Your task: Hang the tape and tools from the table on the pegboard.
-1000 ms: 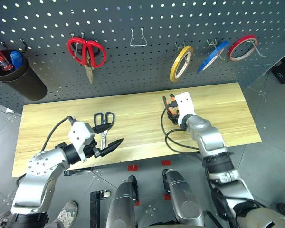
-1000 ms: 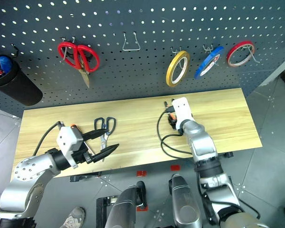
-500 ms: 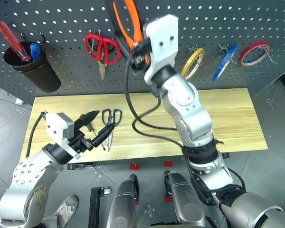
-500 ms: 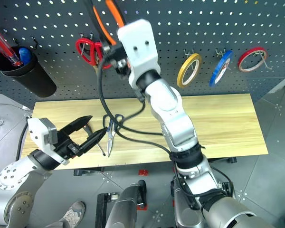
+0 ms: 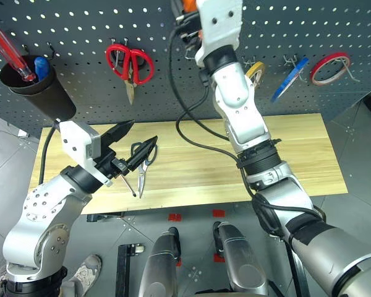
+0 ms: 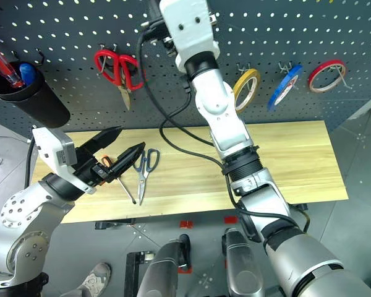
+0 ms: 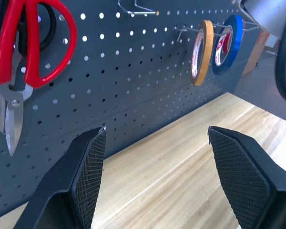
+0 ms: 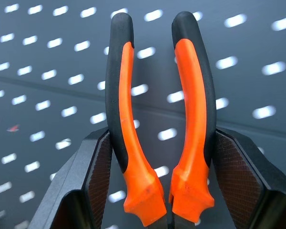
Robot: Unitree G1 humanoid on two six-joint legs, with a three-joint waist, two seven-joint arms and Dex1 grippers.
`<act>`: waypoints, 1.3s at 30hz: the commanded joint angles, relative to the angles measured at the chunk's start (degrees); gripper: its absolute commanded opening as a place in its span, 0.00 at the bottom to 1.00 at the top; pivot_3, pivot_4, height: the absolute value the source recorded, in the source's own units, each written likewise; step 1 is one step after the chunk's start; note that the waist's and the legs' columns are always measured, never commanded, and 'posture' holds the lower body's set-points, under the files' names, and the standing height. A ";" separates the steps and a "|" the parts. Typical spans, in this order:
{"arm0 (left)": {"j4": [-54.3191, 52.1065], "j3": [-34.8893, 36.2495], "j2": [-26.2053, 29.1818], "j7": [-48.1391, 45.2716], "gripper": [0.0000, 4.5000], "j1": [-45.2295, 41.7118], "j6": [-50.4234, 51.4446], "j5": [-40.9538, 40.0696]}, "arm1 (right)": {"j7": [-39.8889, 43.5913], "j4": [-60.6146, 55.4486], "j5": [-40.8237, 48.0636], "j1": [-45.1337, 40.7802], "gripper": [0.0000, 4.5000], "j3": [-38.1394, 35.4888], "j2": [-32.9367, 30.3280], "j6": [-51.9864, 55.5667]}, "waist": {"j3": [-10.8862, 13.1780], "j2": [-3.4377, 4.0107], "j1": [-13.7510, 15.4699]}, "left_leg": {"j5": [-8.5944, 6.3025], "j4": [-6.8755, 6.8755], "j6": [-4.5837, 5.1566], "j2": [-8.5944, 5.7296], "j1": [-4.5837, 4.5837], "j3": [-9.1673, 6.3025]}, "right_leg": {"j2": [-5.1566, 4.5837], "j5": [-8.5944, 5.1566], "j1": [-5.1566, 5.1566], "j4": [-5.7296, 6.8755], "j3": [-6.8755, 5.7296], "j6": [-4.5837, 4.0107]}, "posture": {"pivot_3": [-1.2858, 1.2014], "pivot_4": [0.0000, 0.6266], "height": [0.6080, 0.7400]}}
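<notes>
My right gripper (image 8: 160, 138) is shut on the orange-and-black pliers (image 8: 133, 157), held handles-up close against the dark pegboard (image 5: 80, 25); that arm reaches up past the top of the eye views. The left gripper (image 5: 143, 131) hangs open and empty above the table's (image 5: 297, 148) left part. Just below and beyond it, the dark-handled scissors (image 5: 140, 152) and the small screwdriver (image 6: 120, 182) lie on the wood. A blue tape (image 5: 286, 77) ring hangs on a pegboard hook at the right.
Red scissors (image 5: 130, 62) hang at the pegboard's left, with an empty wire hook (image 7: 138, 7) to their right. A yellow tape ring (image 5: 255, 71) and a red one (image 5: 331, 67) flank the blue. A black cup (image 5: 31, 86) holding a red screwdriver hangs far left.
My right arm has lifted the pliers off the table and swung them high up against the pegboard. The left gripper has risen a little, still open.
</notes>
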 commanded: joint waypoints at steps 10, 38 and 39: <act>0.02 -1.88 -0.98 -0.11 0.80 -1.78 -1.51 0.74 | -0.78 5.67 0.50 -2.93 0.62 -0.96 2.42 -5.51 | 0.01 0.01 0.02 | 0.11 0.00 -0.19 0.42 0.01 0.02 | 0.37 0.15 -0.03 0.03 0.01 -0.26 | 0.44 0.64 1.00; 5.81 -5.24 -4.81 6.77 0.80 1.23 -3.50 14.02 | 13.82 -11.24 9.82 15.75 0.99 0.21 1.69 19.64 | 0.01 0.01 0.49 | 0.01 -0.02 -0.02 0.43 0.04 -0.01 | 0.38 0.20 0.01 -0.01 0.00 -0.33 | 0.43 0.63 1.00; 6.17 -5.06 -5.46 7.63 0.80 1.58 -2.39 13.69 | 15.01 -13.93 9.95 17.16 0.99 0.79 0.93 22.21 | 0.01 0.02 0.58 | 0.01 -0.03 -0.02 0.43 0.02 0.02 | 0.37 0.20 -0.02 -0.02 0.03 -0.33 | 0.43 0.63 1.00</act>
